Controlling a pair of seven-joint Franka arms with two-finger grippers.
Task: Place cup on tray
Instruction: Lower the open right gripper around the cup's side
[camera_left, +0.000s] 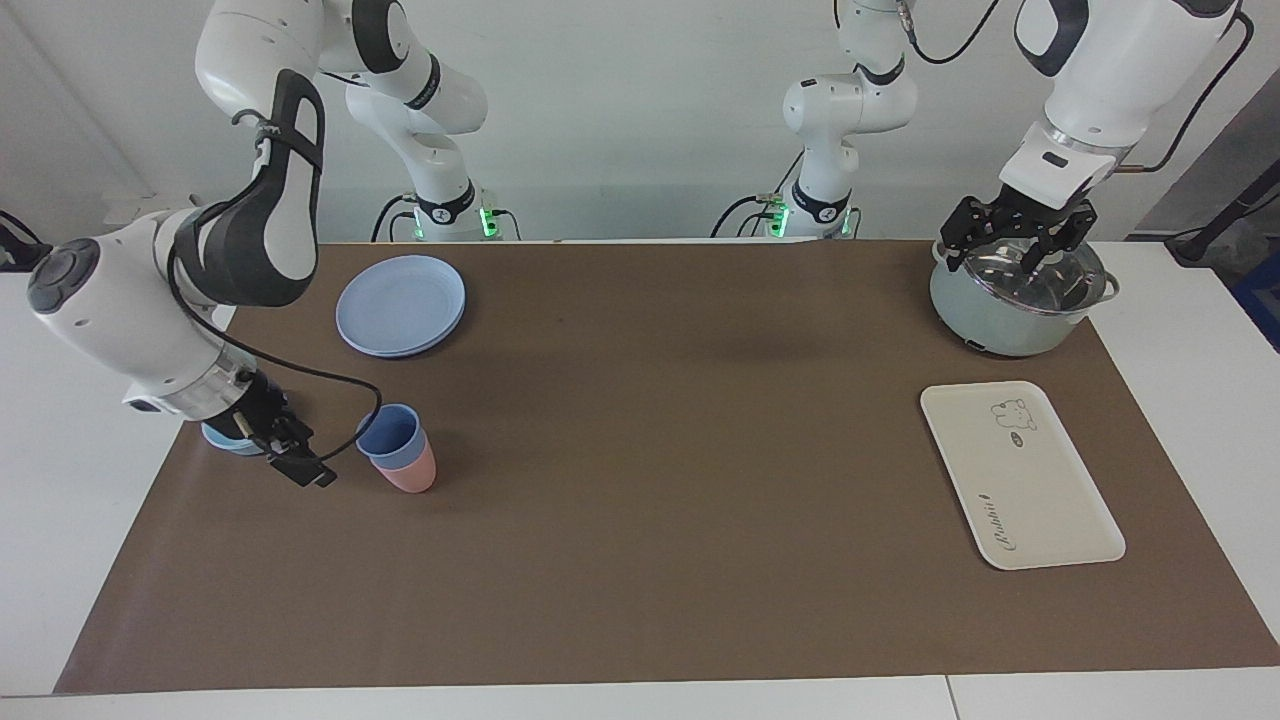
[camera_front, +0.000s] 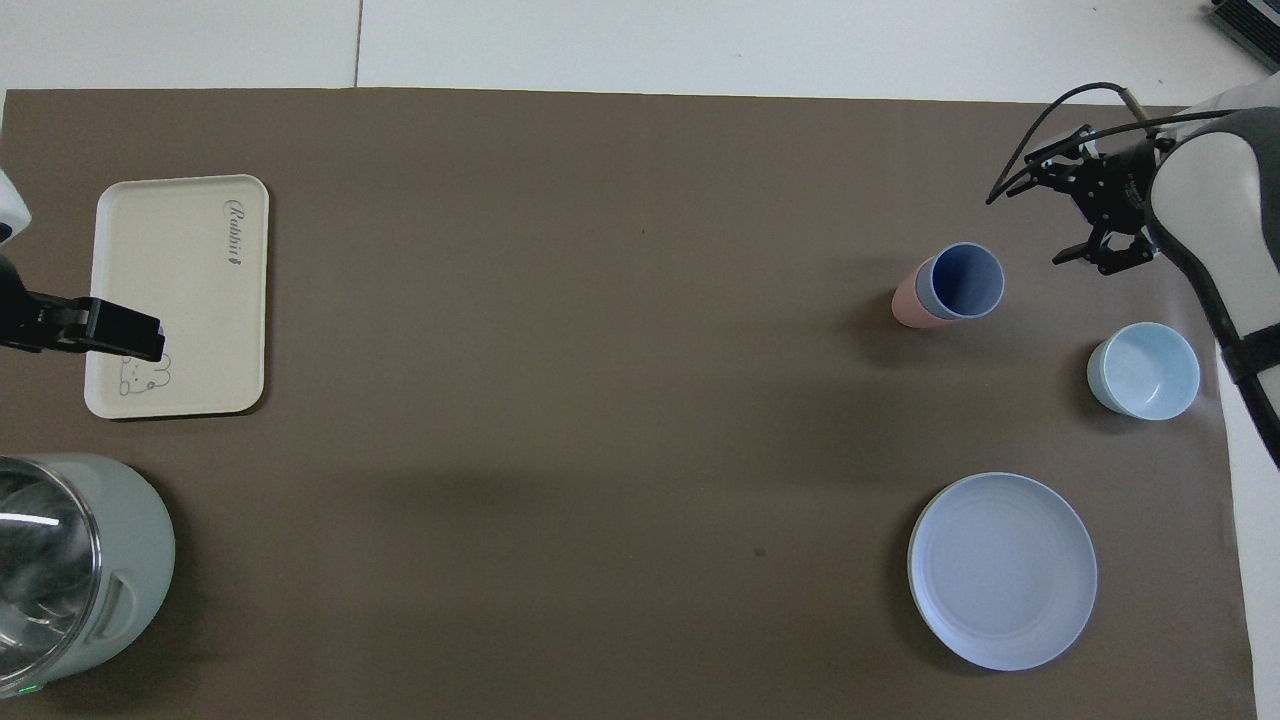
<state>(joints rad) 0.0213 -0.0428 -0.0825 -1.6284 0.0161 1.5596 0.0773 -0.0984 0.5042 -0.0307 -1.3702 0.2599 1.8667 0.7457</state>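
The periwinkle-blue cup (camera_left: 388, 433) stands nested in a salmon-pink cup (camera_left: 412, 476) on the brown mat toward the right arm's end; it also shows in the overhead view (camera_front: 962, 280). My right gripper (camera_left: 300, 466) hangs low over the mat beside the cup, a gap apart from it, open and empty; it shows in the overhead view too (camera_front: 1068, 212). The cream-white tray (camera_left: 1020, 475) with the bear drawing lies empty toward the left arm's end (camera_front: 180, 295). My left gripper (camera_left: 1016, 250) waits open near the tray.
A light-blue bowl (camera_front: 1143, 368) sits beside the cups, mostly hidden by my right wrist in the facing view. A round blue plate (camera_left: 401, 290) lies nearer to the robots. A grey-green pot (camera_left: 1010, 305) with a glass lid stands near the tray.
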